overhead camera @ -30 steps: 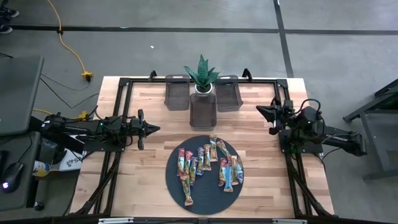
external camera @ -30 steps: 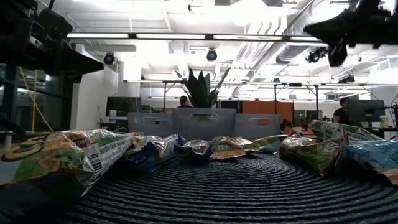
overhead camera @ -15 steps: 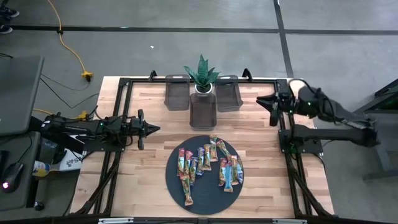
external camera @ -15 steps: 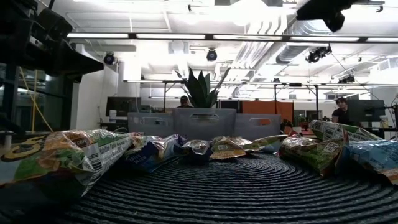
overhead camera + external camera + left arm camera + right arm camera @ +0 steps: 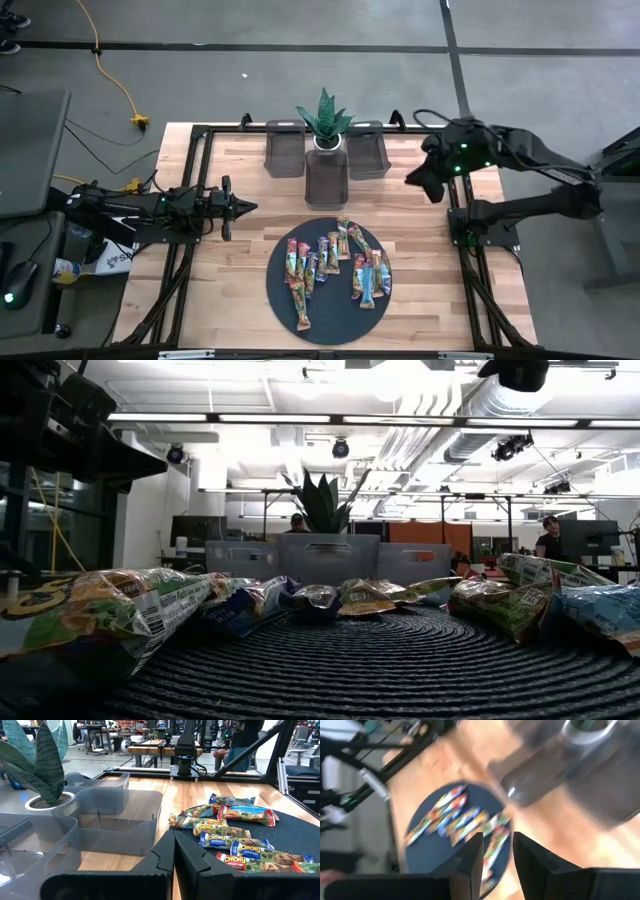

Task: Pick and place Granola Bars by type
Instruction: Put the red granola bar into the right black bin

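- Granola Bars [image 5: 330,262]: about a dozen, glossy crinkled wrappers in red, blue, green and orange; thin rectangles, heaped unsorted on dark round ribbed disc [image 5: 283,297] at worktop [image 5: 230,290] front, likely as a pick-up pile.
- Bins [image 5: 284,148]: three translucent grey plastic rectangles grouped at far edge, seemingly one per type; no bars visible inside.
- Potted plant [image 5: 323,118]: stiff spiky green leaves, white pot, among bins.
- Right gripper [image 5: 496,851]: raised near right bin, aimed at disc; fingers slightly parted, holding nothing.
- Left gripper [image 5: 174,851]: parked low at left, fingers pressed together.
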`<action>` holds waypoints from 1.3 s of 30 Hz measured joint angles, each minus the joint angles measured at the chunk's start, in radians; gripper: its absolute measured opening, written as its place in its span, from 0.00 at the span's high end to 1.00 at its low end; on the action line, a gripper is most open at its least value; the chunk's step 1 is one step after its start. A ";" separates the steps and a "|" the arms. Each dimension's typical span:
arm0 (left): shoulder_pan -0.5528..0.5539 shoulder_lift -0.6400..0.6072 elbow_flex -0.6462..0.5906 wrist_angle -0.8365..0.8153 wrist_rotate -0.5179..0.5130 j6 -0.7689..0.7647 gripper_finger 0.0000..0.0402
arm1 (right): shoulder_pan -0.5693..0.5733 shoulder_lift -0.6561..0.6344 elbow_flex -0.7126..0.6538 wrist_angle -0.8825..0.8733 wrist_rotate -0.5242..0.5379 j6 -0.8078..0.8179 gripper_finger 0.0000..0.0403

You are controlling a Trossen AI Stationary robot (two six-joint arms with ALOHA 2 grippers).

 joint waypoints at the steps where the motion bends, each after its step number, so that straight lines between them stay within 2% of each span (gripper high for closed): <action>1: 0.000 0.000 0.000 0.000 0.000 0.000 1.00 | 0.001 0.014 -0.003 -0.015 -0.033 0.024 0.78; 3: 0.000 0.000 0.000 0.000 0.000 0.000 1.00 | 0.014 0.041 -0.020 -0.040 -0.070 0.073 0.79; 5: 0.000 0.000 0.000 0.000 0.000 0.000 1.00 | 0.038 0.068 -0.045 -0.064 -0.063 0.112 0.79; 11: 0.000 0.000 0.000 0.000 0.000 0.000 1.00 | 0.120 0.147 -0.146 -0.052 0.054 0.190 0.79; 15: 0.000 0.000 0.000 0.000 0.000 0.000 1.00 | 0.160 0.203 -0.208 -0.019 0.094 0.237 0.79; 20: 0.000 0.000 0.000 0.000 0.000 0.000 1.00 | 0.205 0.252 -0.294 0.123 0.088 0.300 0.79; 28: 0.000 0.000 0.000 0.000 0.000 0.000 1.00 | 0.300 0.312 -0.411 0.506 0.141 0.347 0.80; 36: 0.000 0.000 0.000 0.000 0.000 0.000 1.00 | 0.382 0.359 -0.411 0.731 0.118 0.305 0.80; 39: 0.000 0.000 0.000 0.000 0.000 0.000 1.00 | 0.412 0.360 -0.371 0.738 0.143 0.264 0.80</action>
